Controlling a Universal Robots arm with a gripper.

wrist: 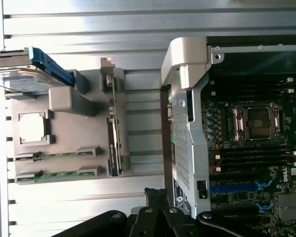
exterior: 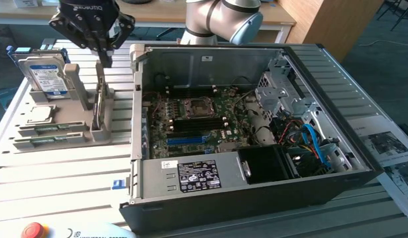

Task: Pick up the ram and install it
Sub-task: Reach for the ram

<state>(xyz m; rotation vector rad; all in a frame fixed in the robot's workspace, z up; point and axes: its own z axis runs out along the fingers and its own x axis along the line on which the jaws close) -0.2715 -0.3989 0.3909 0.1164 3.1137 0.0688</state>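
Gripper: fingers pressed together, empty, hovering above gray holder | ram: stands on edge in holder slot, top edge exposed, presumably for a pinch from above | motherboard: flat in opened case, memory slots apparently unfilled.

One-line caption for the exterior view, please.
Shut gripper hovers over the holder with the ram, beside the open computer case.
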